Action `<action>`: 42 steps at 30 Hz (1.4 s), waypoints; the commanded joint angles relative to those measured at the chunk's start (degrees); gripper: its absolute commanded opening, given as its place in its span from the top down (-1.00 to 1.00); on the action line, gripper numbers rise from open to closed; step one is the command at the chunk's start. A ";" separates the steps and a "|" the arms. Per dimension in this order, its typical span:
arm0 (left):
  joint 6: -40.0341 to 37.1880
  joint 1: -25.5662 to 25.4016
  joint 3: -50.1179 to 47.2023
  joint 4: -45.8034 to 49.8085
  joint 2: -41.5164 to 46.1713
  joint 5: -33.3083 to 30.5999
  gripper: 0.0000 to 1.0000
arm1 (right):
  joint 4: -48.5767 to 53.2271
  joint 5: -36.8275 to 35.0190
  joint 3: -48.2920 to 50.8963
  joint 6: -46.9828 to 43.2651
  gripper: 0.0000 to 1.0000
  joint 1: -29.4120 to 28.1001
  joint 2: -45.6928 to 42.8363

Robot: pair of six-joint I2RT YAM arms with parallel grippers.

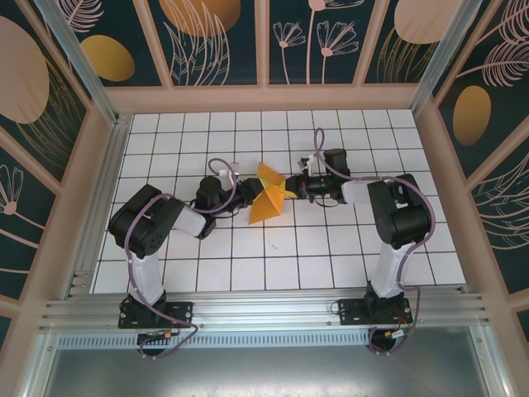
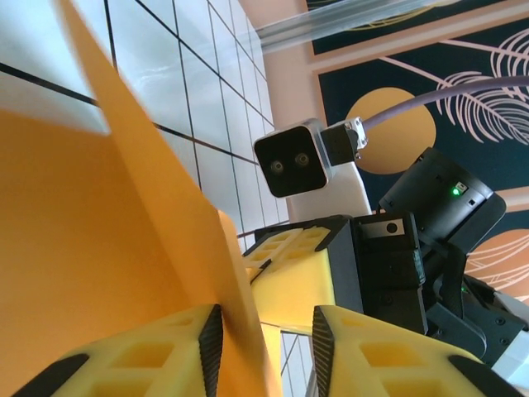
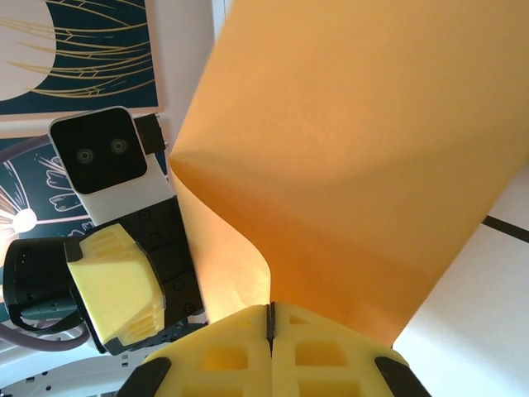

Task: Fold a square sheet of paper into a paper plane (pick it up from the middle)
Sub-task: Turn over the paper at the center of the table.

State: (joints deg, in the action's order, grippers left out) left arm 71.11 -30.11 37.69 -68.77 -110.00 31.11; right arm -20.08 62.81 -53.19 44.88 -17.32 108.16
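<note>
Over the middle of the table [image 1: 248, 265], both arms met at the square sheet of paper [image 1: 271, 203].
The right gripper [image 3: 270, 318] was pinched tight on the bent orange sheet. The left gripper [image 2: 264, 339] had its jaws slightly apart, with the paper's edge between them.

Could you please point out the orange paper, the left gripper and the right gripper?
orange paper [image 1: 266, 207], top external view, lower flap of the sheet.
left gripper [image 2: 266, 343], left wrist view, midway between its yellow fingertips.
right gripper [image 3: 270, 321], right wrist view, seam where its fingertips meet.
</note>
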 commanded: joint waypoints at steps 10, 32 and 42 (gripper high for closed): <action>-3.94 -0.12 1.67 6.80 -0.30 -0.61 0.62 | 1.71 0.15 -0.25 -2.65 0.89 0.39 -0.23; -38.93 -3.15 34.45 99.69 15.96 -51.82 1.00 | 25.05 -43.02 -0.12 -14.88 -0.62 2.30 -20.89; -36.49 -11.26 54.05 122.07 -2.23 -73.14 1.00 | 25.36 -50.41 4.24 -11.16 -0.65 5.12 -25.26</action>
State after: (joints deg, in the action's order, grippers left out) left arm 34.11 -39.22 89.06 42.78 -108.29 -34.48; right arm 4.45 15.77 -50.48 32.14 -13.65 85.25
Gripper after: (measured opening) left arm 0.055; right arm 0.827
